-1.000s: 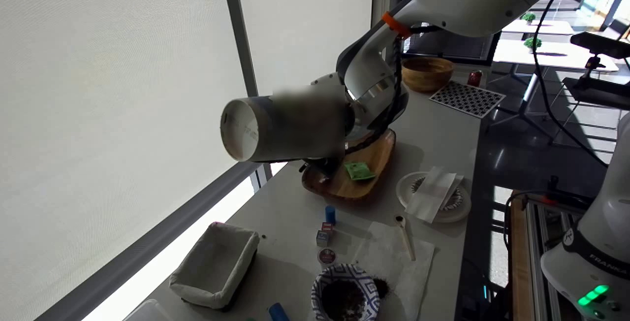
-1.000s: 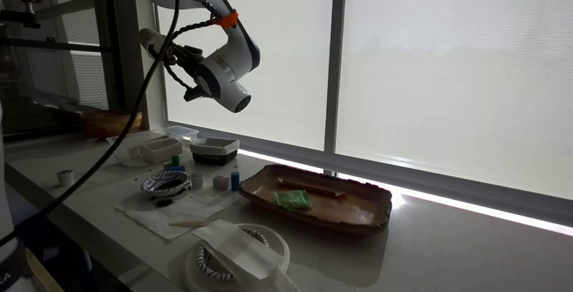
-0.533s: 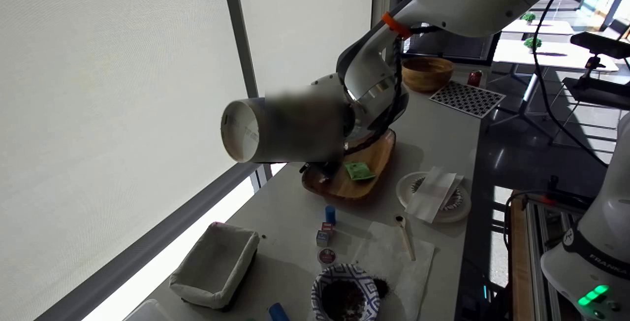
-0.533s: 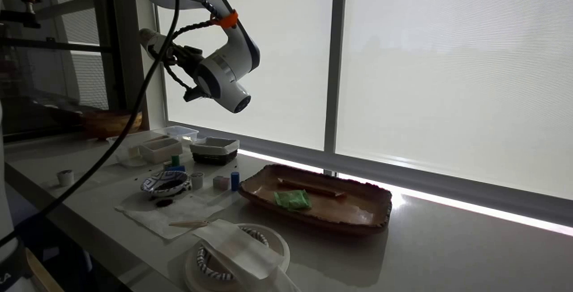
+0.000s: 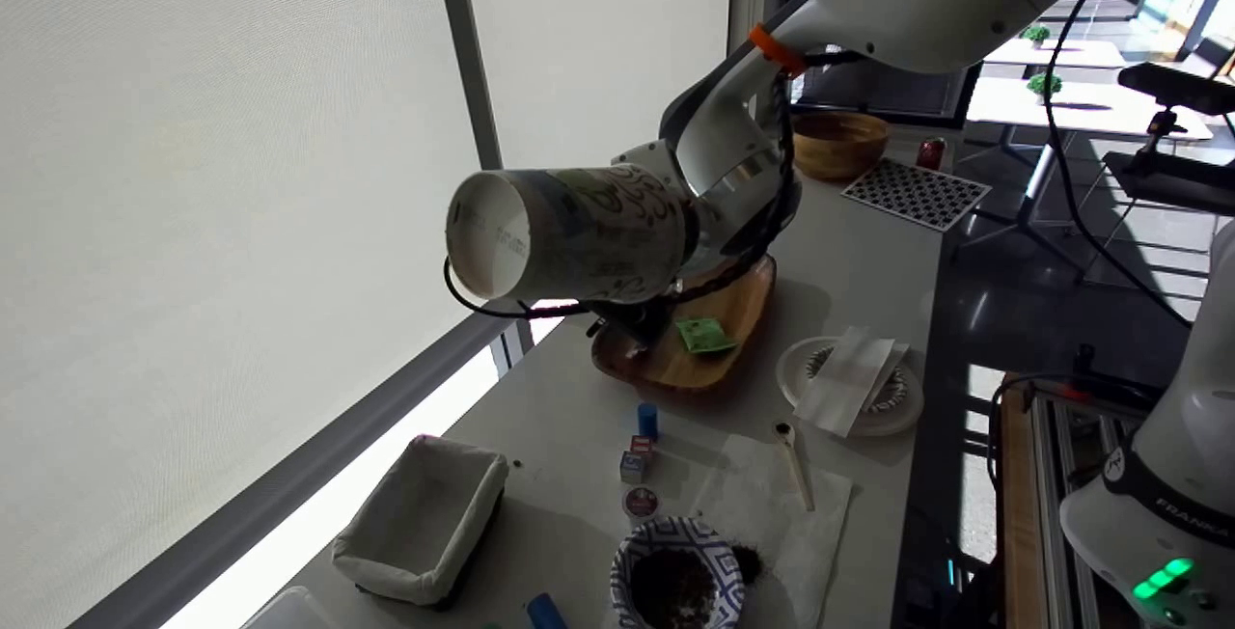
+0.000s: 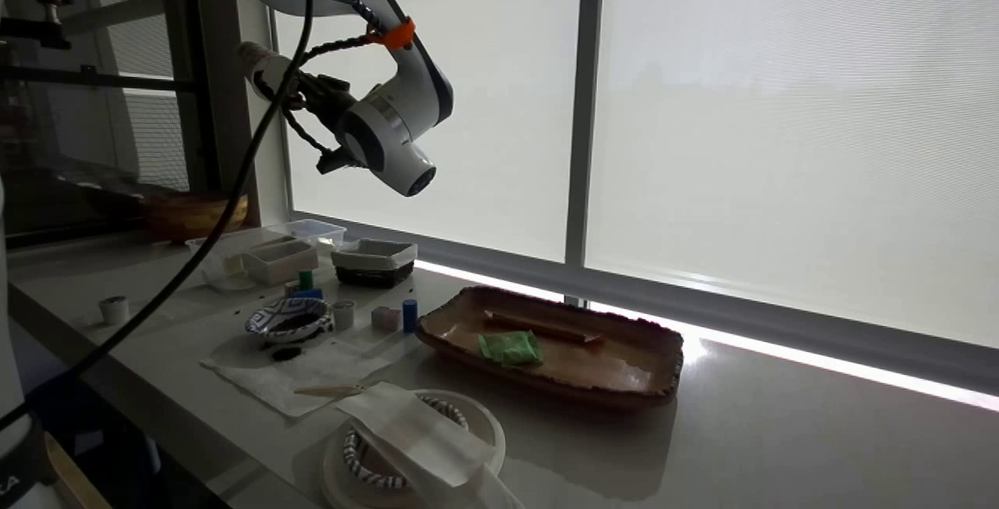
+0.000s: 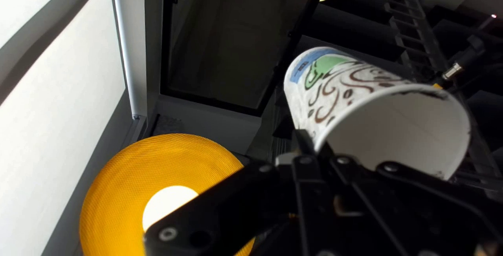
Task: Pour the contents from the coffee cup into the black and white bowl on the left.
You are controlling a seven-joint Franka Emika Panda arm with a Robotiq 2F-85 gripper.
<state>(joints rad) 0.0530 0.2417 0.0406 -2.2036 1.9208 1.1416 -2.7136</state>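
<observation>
wrist view (alone) looks into the cup [image 7: 369,114]

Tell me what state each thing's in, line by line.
Cup, tipped, held in the air
Gripper, shut on the cup's rim
Patterned bowl, uncovered, dark grounds inside
Spoon, lying down
Green packet, lying in the tray
Striped bowl, partly covered by paper
Blue cylinder by the tray, upright
Lined basket, uncovered
</observation>
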